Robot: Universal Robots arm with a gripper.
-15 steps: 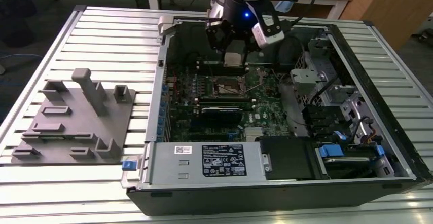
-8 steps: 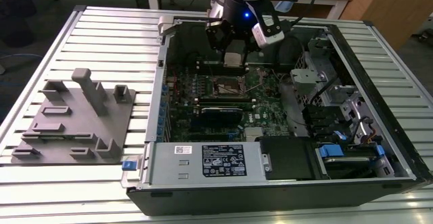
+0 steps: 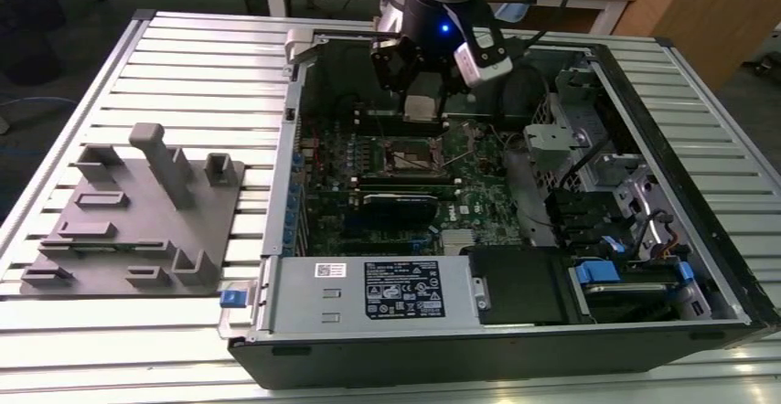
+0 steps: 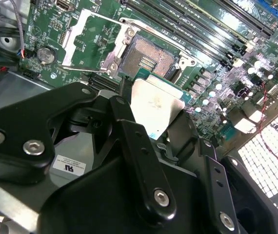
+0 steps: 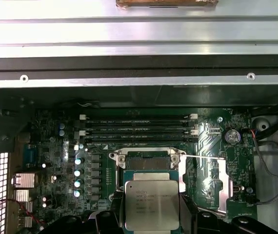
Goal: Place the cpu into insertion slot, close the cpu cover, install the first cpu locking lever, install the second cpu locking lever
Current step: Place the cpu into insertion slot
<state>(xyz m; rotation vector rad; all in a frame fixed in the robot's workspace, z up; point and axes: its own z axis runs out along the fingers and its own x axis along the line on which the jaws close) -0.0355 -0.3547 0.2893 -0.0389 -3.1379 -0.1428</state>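
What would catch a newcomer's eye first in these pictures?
The gripper reaches into the open computer case, holding the cpu above the bare insertion slot on the green motherboard. On the exterior view's left, a grey fixture lies on the slatted table.

You are looking at a ribbed metal table (image 3: pixel 196 75) that is carrying an open computer case (image 3: pixel 488 356) toward the exterior view's right, while a grey fixture plate (image 3: pixel 128 217) is lying flat just beside it.
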